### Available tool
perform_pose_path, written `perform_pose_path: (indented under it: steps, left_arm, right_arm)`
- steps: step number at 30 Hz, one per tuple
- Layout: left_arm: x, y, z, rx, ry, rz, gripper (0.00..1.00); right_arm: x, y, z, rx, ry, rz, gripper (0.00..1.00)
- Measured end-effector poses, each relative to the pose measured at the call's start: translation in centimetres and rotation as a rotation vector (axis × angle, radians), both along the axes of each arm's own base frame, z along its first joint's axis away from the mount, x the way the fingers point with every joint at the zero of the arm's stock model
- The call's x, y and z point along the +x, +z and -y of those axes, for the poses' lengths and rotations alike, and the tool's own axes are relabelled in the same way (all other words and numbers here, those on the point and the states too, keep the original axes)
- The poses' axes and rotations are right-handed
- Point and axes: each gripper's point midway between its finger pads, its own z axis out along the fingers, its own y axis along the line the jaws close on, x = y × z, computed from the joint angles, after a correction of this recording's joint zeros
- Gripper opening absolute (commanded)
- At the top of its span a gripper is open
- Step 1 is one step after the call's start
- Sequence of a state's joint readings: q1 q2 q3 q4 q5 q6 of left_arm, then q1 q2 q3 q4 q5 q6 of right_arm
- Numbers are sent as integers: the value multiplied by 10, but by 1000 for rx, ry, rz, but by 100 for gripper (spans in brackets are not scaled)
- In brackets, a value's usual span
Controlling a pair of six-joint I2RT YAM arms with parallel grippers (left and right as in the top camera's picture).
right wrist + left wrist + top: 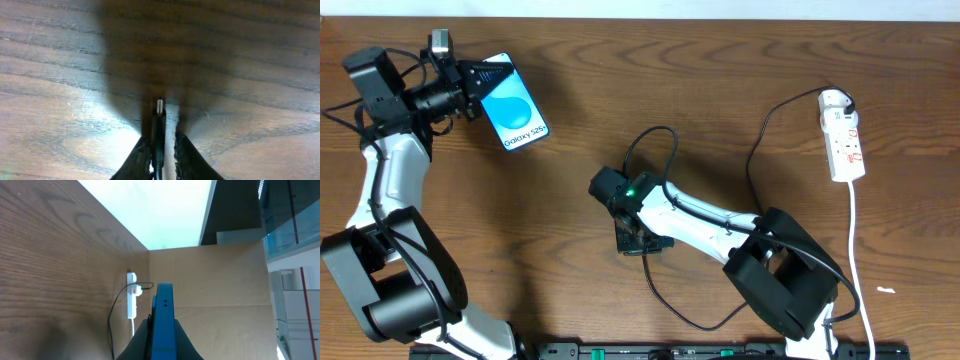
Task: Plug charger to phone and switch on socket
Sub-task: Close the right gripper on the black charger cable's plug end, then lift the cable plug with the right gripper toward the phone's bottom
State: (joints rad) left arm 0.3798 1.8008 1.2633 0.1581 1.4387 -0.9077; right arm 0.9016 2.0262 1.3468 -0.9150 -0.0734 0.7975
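– At upper left of the overhead view, I have the left gripper (pixel 473 81) pinching the phone (pixel 517 108) by one end, screen up. The phone is held clear of the table (pixel 620 60). What is the first hazard?

– Slip. The wrist view shows the phone edge-on, clamped by its flat faces only. I judge that any sideways push from the plug could twist it in the jaws.

– At centre frame, the right gripper (pixel 642 243) is closing on the charger (pixel 660 129), with the plug tip (pixel 159 107) projecting just beyond the fingers (pixel 187 160). Plug and phone are well apart.

– Second hazard: misalignment. No view shows the phone's port. A tilted plug would likely jam or scrape the casing.

– And the cable?

– It loops under the right arm and runs to the socket (pixel 845 140) at upper right. A long reach toward the phone could draw the loop tight, snag it on the arm, or drag the socket. That would shift the switches I must press afterwards.

– Are the switches on?

– Too small to tell.
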Motion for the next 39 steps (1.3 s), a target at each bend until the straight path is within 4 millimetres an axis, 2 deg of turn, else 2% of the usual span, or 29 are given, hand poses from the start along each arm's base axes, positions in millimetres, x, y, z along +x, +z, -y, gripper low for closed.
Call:
perform_pose_path:
  steps: [8,21,25,31,36,39]
  left_arm:
    - [0,0,0,0,0,0,7]
    - [0,0,0,0,0,0,8]
    - [0,0,0,0,0,0,7]
    - [0,0,0,0,0,0,7]
    - [0,0,0,0,0,0,7]
    - [0,0,0,0,0,1,7]
  right_arm:
    - [0,0,0,0,-6,0,1]
    - [3,0,2,8,-19,-12,1]
    - [5,3,2,80,0,-80,1]
    - [16,27,-15,374,72,-221,1]
    - [35,77,-49,838,220,-247,1]
    - [46,108,-61,1065,303,-215,1]
